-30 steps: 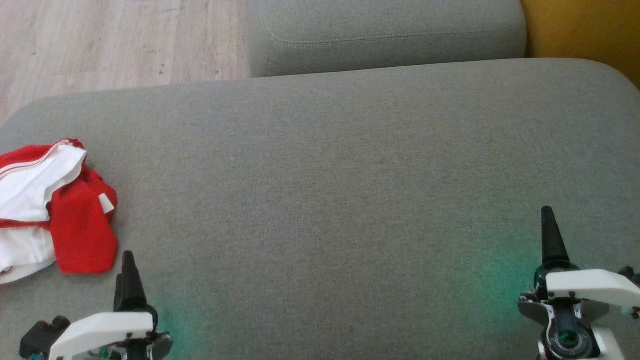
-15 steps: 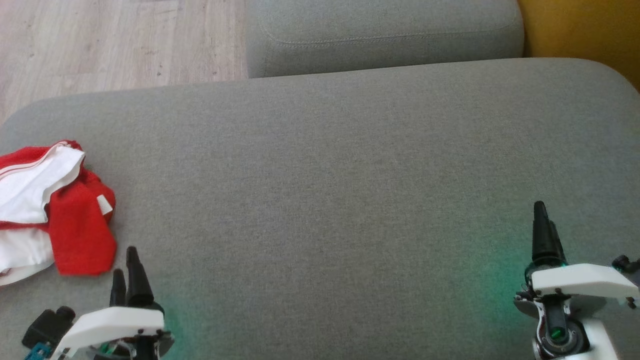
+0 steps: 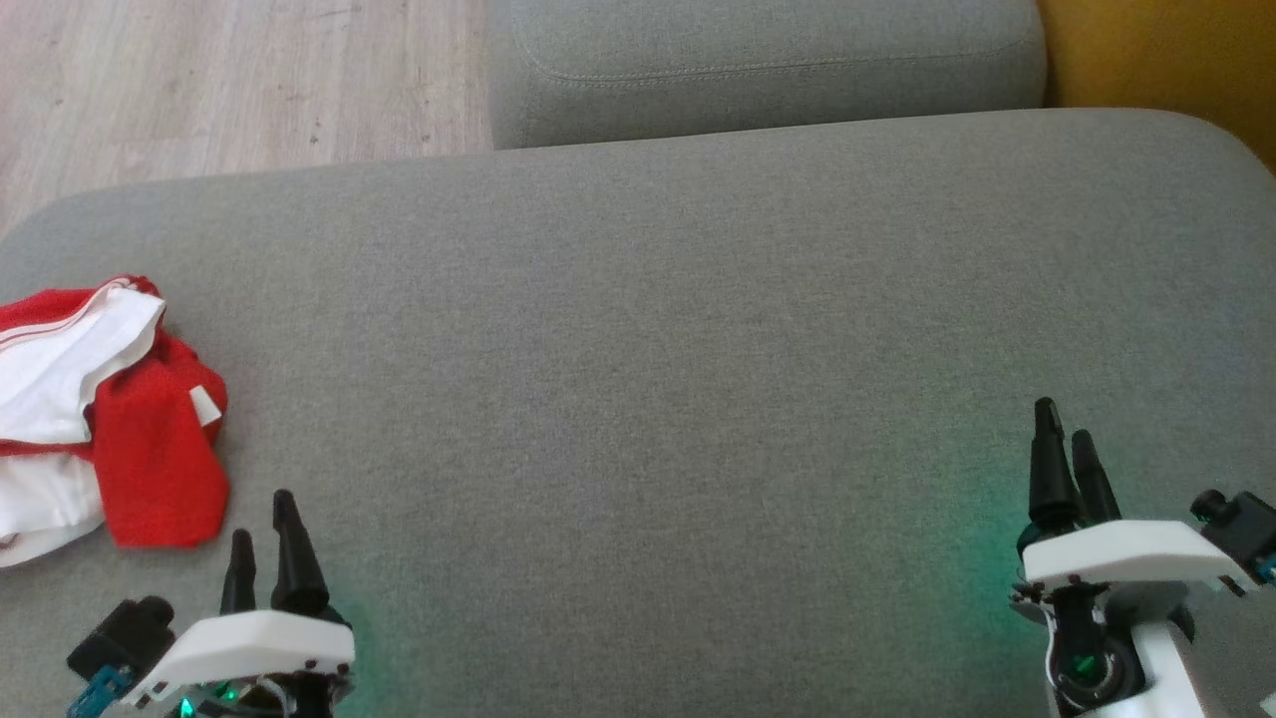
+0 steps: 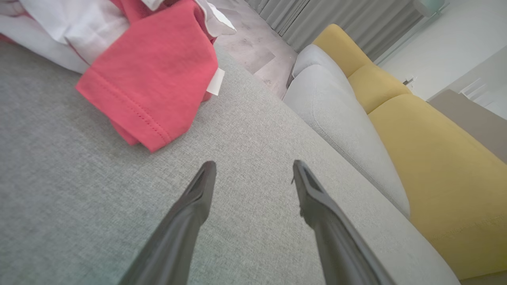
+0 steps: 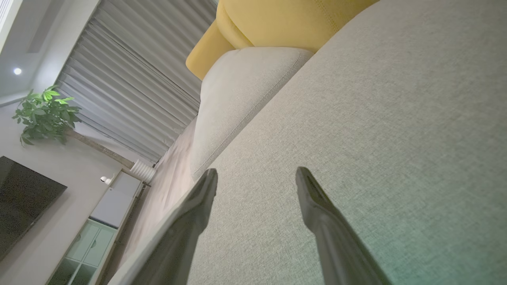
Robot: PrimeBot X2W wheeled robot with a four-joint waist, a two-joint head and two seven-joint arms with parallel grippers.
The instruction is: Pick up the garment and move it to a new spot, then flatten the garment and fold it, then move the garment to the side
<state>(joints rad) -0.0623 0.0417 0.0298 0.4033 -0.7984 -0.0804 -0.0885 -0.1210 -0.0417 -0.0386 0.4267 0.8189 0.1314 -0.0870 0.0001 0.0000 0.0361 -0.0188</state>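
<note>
A red and white garment (image 3: 110,419) lies crumpled at the left edge of the big grey cushion (image 3: 658,329). In the left wrist view the garment (image 4: 150,75) fills the upper left, its red hem nearest the fingers. My left gripper (image 3: 262,519) hovers over the cushion just right of and nearer than the garment, open and empty; the left gripper (image 4: 253,168) stands a short way off the hem. My right gripper (image 3: 1062,439) is far off at the lower right, open and empty above bare cushion, and the right gripper (image 5: 257,174) shows wide-set fingers.
A second grey cushion (image 3: 768,60) lies beyond the big one, with a yellow sofa section (image 3: 1166,60) at the far right. Wooden floor (image 3: 219,80) shows at the upper left. Curtains (image 5: 134,79), a plant (image 5: 43,114) and a cabinet (image 5: 103,221) stand farther off.
Both wrists have turned, so each gripper's two fingers now show apart in the head view. The left gripper has edged right and the right gripper left. The garment has not moved.
</note>
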